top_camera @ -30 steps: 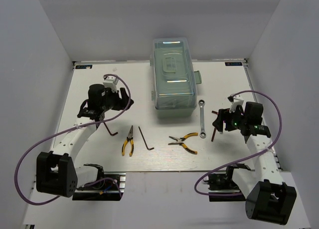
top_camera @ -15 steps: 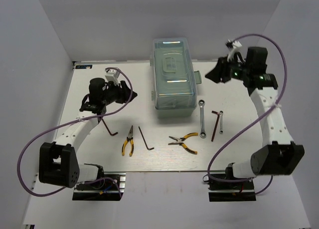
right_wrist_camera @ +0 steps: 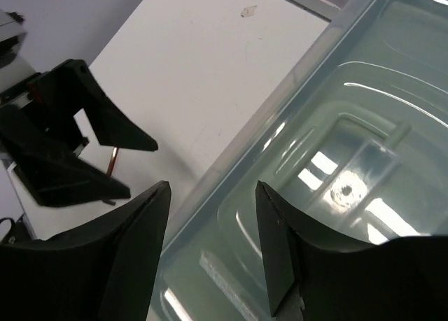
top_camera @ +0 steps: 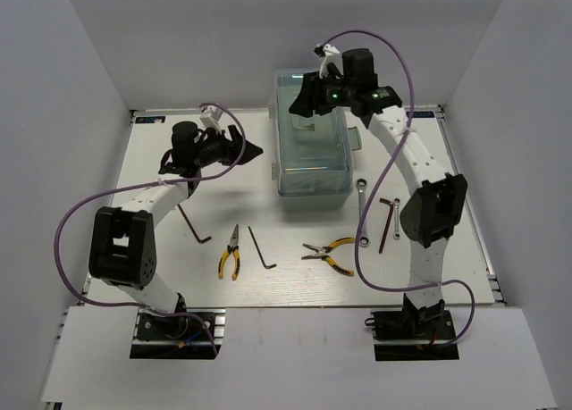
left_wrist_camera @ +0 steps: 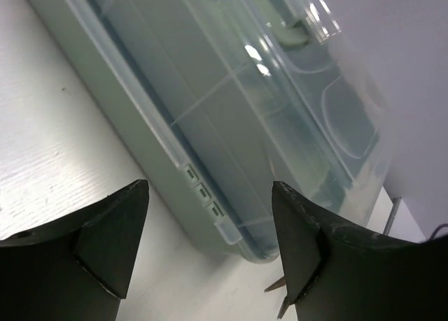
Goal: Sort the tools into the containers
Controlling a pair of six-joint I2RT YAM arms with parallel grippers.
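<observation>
The pale green toolbox [top_camera: 311, 138] stands shut at the back middle, with its clear lid and handle on top. My left gripper [top_camera: 255, 151] is open and empty, just left of the toolbox's left side [left_wrist_camera: 175, 160], which fills the left wrist view between the jaws [left_wrist_camera: 210, 219]. My right gripper [top_camera: 300, 104] is open and empty above the lid's back left corner [right_wrist_camera: 336, 174]. On the table lie two yellow-and-black pliers [top_camera: 231, 252] [top_camera: 329, 252], a silver wrench [top_camera: 361, 213] and dark hex keys [top_camera: 193, 223] [top_camera: 261, 248] [top_camera: 384, 222].
A smaller silver wrench [top_camera: 396, 219] lies beside the right hex key. White walls close in the table at the left, right and back. The left gripper's fingers [right_wrist_camera: 91, 139] show in the right wrist view, close to the toolbox.
My right arm has swung from the right side of the table up and left to above the toolbox lid. My left gripper has moved right, toward the toolbox's left side.
</observation>
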